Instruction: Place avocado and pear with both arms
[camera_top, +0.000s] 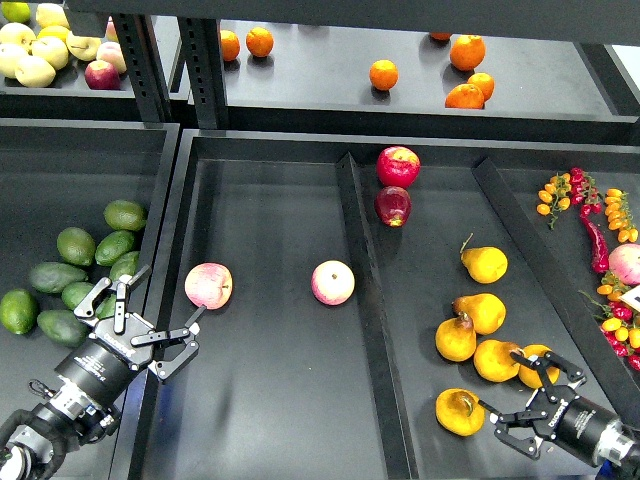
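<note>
My right pincer (508, 420) hangs low at the near right with its fingers spread apart, holding nothing, just beside the pear (459, 411), the squat orange-yellow one nearest me in the cluster of pears (482, 312). My left pincer (155, 322) is also wide open and empty, poised over the tray edge just right of the avocado pile. The avocado (57, 277) I want lies dark and elongated among rounder green ones. I judge both fruits fairly light but firm-skinned over soft flesh. The pear's brown part is its raised neck with the stem, so I would close across its clean flanks, gently. The avocado's dull skin should grip well; I would take it across its narrow middle, not end to end.
</note>
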